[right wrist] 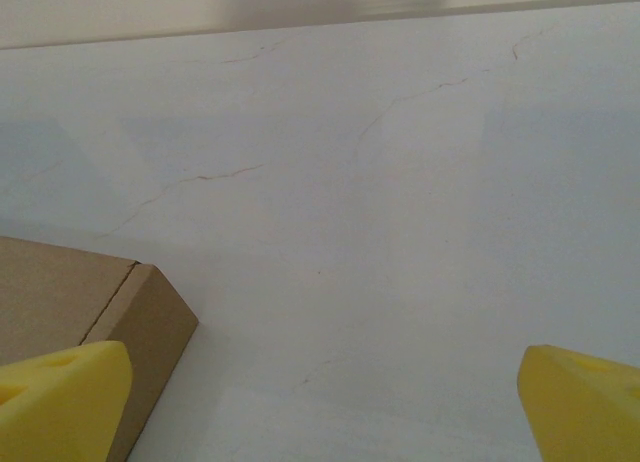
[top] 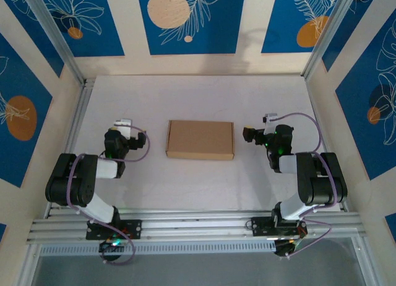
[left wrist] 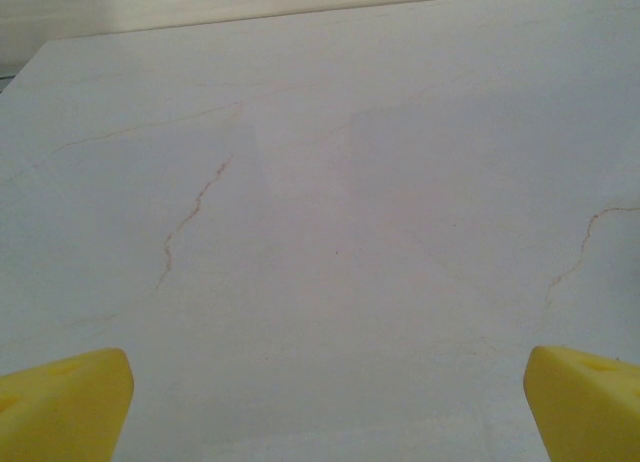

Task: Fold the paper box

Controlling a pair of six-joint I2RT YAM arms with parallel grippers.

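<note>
Box: a shallow rectangular brown cardboard paper box lies flat and shut on the bench, about the middle, its long sides running left to right.
Bench: a white bench with thin brownish veins, like marble; bare around the box.
Left arm: a black and white arm, folded back on itself to the left of the box, well apart from it.
Left pincer: the left pincer stands wide open – its yellow fingertips sit at the two lower corners of the wrist view with bare bench between them, holding nothing.
Right arm: its twin, folded up to the right of the box.
Right pincer: the right pincer is also spread wide and grips nothing; from above there is a gap of bench between it and the box's right end.
Right wrist view: a corner of the box shows at lower left, with one yellow fingertip in front of it – I cannot tell from here whether they touch.
Surroundings: blue wall panels with white leaf outlines and orange discs; a grey metal rail along the near edge.
</note>
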